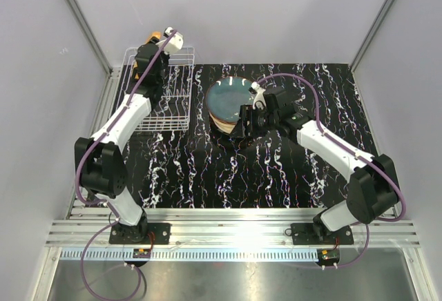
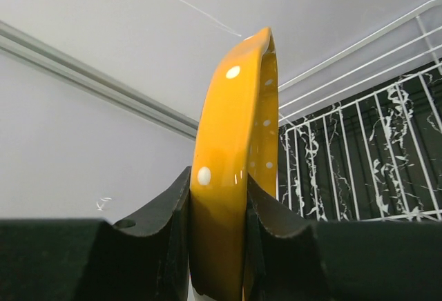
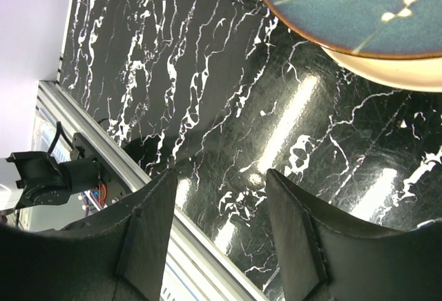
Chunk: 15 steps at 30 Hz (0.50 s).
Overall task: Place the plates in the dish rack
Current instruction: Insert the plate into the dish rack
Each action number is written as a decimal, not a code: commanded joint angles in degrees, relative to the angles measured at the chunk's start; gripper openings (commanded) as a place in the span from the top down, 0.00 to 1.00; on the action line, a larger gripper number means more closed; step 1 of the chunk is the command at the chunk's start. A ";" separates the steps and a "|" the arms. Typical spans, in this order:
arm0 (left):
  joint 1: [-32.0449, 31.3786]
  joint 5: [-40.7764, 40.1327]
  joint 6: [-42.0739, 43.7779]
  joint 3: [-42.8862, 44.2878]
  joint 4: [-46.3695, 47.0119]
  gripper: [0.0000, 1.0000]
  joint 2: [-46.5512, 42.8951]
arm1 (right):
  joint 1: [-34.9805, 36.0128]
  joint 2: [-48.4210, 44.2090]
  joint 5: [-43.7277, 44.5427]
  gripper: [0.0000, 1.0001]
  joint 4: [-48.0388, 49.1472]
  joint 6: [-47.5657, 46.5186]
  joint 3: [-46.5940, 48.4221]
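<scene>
My left gripper [image 2: 219, 197] is shut on a yellow plate with white dots [image 2: 235, 163], held on edge over the far left end of the white wire dish rack [image 1: 160, 97]. From above only a sliver of that yellow plate [image 1: 153, 37] shows past the left gripper [image 1: 148, 56]. A stack of plates with a blue-green one on top [image 1: 228, 101] sits in the middle of the table. My right gripper [image 1: 247, 123] hangs open at the stack's near right edge, its fingers [image 3: 155, 208] empty above the marble table, with the blue plate [image 3: 345, 4] beyond them.
The table top is black marble with white veins [image 1: 276, 170]. Grey walls close in the left, back and right. An aluminium rail [image 1: 235, 232] runs along the near edge. A cream plate [image 3: 394, 73] lies under the blue one.
</scene>
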 commanded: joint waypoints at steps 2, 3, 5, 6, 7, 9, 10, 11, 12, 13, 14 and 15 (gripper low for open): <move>0.47 -0.16 4.07 4.47 10.54 1.00 -1.54 | 0.31 0.86 -1.02 0.39 0.59 -1.36 3.28; 0.73 -0.16 3.38 5.00 10.11 1.00 -1.72 | 0.31 1.21 -1.19 0.40 0.59 -1.27 3.37; 1.08 0.72 1.89 5.09 8.96 1.00 -2.16 | 0.31 1.47 -1.72 0.41 0.76 -1.10 3.54; 1.26 1.59 1.79 4.39 9.05 1.00 -2.77 | 0.31 1.47 -1.81 0.41 0.76 -1.01 3.54; 1.34 1.95 1.96 3.78 9.31 1.00 -3.03 | 0.31 1.39 -1.81 0.42 0.76 -0.92 3.37; 1.52 2.74 2.23 2.63 9.40 1.00 -3.91 | 0.31 1.04 -1.81 0.42 0.76 -1.10 3.19; 1.52 2.66 2.23 2.37 9.40 1.00 -4.35 | 0.31 0.95 -1.81 0.42 0.68 -1.18 2.93; 1.61 2.65 1.71 2.02 9.48 1.00 -4.70 | 0.31 0.86 -1.72 0.42 0.68 -1.27 2.84; 1.96 2.57 1.53 0.53 9.57 1.00 -5.93 | 0.31 0.95 -1.72 0.43 0.59 -1.27 2.84; 2.14 2.57 1.44 -0.79 10.27 1.00 -6.89 | 0.31 1.03 -1.90 0.42 0.59 -1.27 2.84; 2.40 2.83 1.44 -2.19 10.89 1.00 -8.04 | 0.39 1.12 -2.07 0.43 0.41 -1.27 2.93; 2.92 3.18 1.44 -4.90 11.50 1.00 -10.48 | 0.39 1.30 -2.25 0.43 0.50 -1.36 3.02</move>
